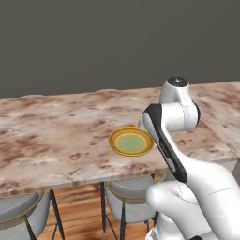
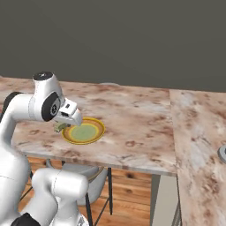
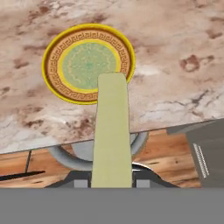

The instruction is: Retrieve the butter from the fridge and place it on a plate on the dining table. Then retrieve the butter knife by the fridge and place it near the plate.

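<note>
Butter carried to the plate

The slim pale yellow butter stick [image 3: 111, 135] is held clamped in the two-finger gripper [image 2: 62, 126], above the near rim of the yellow-rimmed, green-centred round plate [image 3: 54, 72] on the marbled dining table [image 1: 51, 126], seemingly for lowering onto it

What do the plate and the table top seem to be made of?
The plate looks like glazed ceramic: a smooth yellow rim, a printed key-pattern band, a pale green centre. The dining table top looks like polished marble or an imitation, by its brown and cream veins; a rendering cannot settle it.
</note>
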Motion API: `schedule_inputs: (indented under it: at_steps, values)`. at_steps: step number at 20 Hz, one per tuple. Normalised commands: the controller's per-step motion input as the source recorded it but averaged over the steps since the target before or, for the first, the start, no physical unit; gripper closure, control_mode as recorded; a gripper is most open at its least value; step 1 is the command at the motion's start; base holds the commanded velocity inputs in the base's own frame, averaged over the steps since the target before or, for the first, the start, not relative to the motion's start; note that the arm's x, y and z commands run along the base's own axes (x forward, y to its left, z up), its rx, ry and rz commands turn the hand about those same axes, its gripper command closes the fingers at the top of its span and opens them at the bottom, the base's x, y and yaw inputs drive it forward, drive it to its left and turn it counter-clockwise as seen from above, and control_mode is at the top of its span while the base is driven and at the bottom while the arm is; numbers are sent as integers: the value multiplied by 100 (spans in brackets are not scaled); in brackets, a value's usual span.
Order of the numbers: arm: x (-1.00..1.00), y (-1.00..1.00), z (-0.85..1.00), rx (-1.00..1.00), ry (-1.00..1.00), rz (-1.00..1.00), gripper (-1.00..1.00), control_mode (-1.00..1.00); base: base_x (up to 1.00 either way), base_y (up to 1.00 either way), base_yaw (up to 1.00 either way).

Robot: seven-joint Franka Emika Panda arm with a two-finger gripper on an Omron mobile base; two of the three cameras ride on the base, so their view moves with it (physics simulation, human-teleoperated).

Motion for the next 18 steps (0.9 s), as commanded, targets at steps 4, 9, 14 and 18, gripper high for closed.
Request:
schedule_inputs:
  at_steps: [4,9,14,18]
  values:
    - [79,3,-60,0,0,0,100,-100,0,0,0]
    - [81,14,-23,-13,17,-1,100,-100,0,0,0]
    - [81,25,-26,-1,14,-4,100,-100,0,0,0]
    - [79,4,-34,2,6,-1,100,-100,0,0,0]
